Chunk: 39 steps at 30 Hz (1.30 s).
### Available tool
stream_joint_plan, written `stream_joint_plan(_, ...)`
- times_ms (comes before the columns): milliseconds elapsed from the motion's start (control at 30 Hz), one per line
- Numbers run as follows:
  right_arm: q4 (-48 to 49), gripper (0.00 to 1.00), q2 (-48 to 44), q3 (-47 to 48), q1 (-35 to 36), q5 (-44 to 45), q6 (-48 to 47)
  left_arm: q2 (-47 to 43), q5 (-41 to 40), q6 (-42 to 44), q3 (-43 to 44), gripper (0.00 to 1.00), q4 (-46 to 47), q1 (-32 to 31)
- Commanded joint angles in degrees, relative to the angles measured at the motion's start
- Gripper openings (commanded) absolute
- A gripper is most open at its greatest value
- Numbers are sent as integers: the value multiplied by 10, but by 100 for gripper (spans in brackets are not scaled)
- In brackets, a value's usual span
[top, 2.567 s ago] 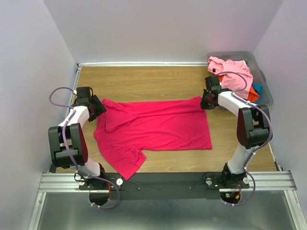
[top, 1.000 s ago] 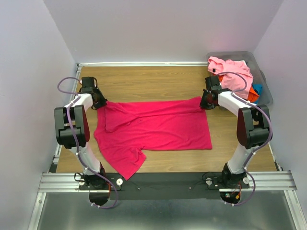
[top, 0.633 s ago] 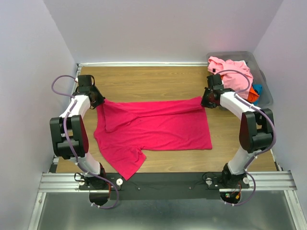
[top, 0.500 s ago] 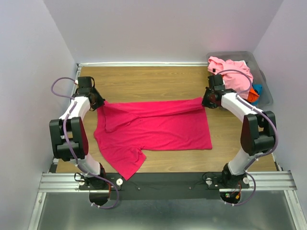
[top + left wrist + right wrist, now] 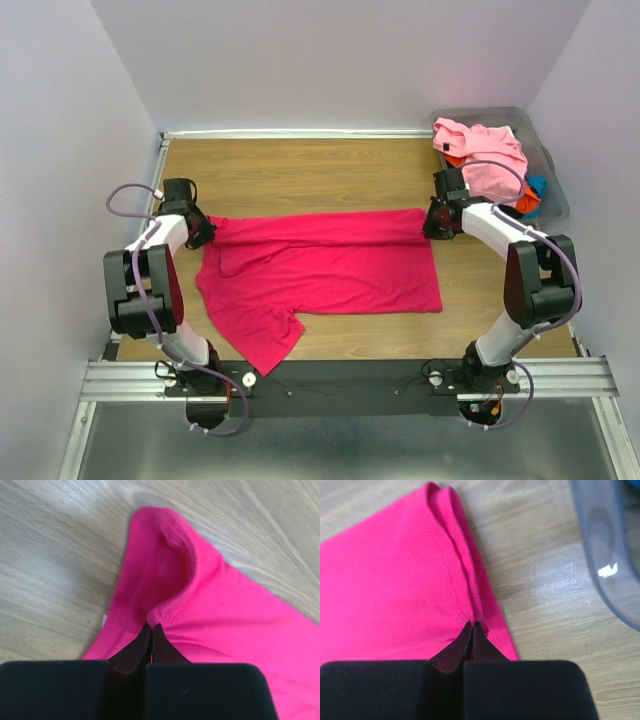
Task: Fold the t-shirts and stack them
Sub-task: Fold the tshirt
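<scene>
- Nearest to me is the metal rail (image 5: 350, 378) where my two arms are bolted, along the near edge of the wooden table (image 5: 300, 165).
- Just behind the rail lies the crimson t-shirt (image 5: 330, 270), spread out on the wood. One sleeve (image 5: 262, 340) points toward the rail at the near left.
- My left gripper (image 5: 203, 229) sits at the far left corner of this t-shirt. In the left wrist view my jaws are pressed together on a pinch of the crimson cloth, and the cloth rises in a small ridge in front of the tips.
- My right gripper (image 5: 430, 222) sits at the far right corner. Its jaws are also pressed together, with the doubled edge of the cloth caught between them.
- The far edge of the t-shirt runs from one gripper to the other.
- To the right of my right gripper and a little farther stands the grey bin (image 5: 556, 190). Bare wood lies between its wall and the crimson cloth.
- In the bin a light pink t-shirt (image 5: 490, 160) lies on top, with orange cloth (image 5: 527, 203) and blue cloth (image 5: 538, 185) under it.
</scene>
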Motion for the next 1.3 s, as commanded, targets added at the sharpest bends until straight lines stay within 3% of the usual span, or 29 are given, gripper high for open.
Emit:
stream_joint_plan(0,-8,1,28,-16,-4,20,11,44,-26,3,-1,0,46,11)
stream_joint_plan(267,-7,4,46,-5,-4,18,-8,65,4,5,6,0,64,11)
stream_joint_plan(333,-7,17,42,1,-5,12,-13,54,8,7,4,9,63,10)
stream_joint_plan(367,-7,26,34,9,-5,9,-18,42,10,7,1,18,63,10)
stream_joint_plan(500,-7,40,25,43,-4,6,-26,8,10,2,-1,37,60,12)
stream_joint_plan(667,-6,44,44,94,-6,13,-38,-8,4,-1,15,50,60,16)
stream_joint_plan(1167,18,45,160,173,-13,40,-25,104,25,11,98,50,79,16)
stream_joint_plan(1267,26,45,174,171,-13,36,-23,119,22,12,109,39,80,16)
